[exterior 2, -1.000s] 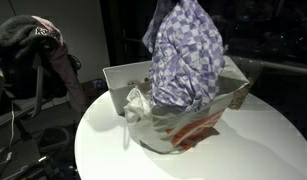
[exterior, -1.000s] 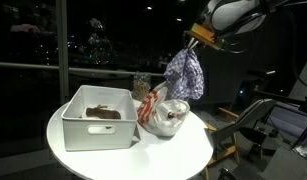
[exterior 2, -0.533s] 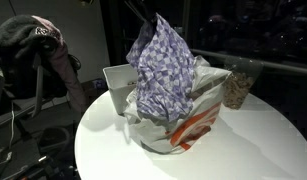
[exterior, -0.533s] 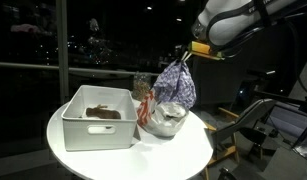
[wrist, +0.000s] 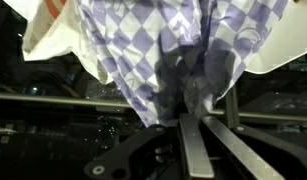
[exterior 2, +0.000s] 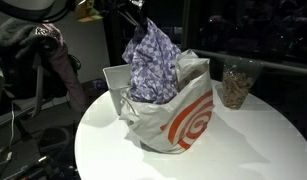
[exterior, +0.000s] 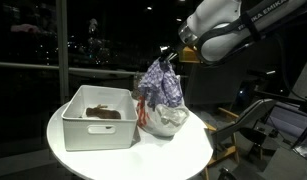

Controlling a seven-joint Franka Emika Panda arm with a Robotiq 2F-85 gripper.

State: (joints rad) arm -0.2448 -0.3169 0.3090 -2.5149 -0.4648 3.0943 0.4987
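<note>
I have my gripper pinched tight on the top of the purple-checked cloth. The cloth hangs directly above the white bag with the red rings, and its lower folds reach the bag's open mouth. The white bin sits just beside the bag on the round table, and a glass jar stands near the bag, apart from it.

Checkered cloth hangs (bunched) over white bag.
</note>
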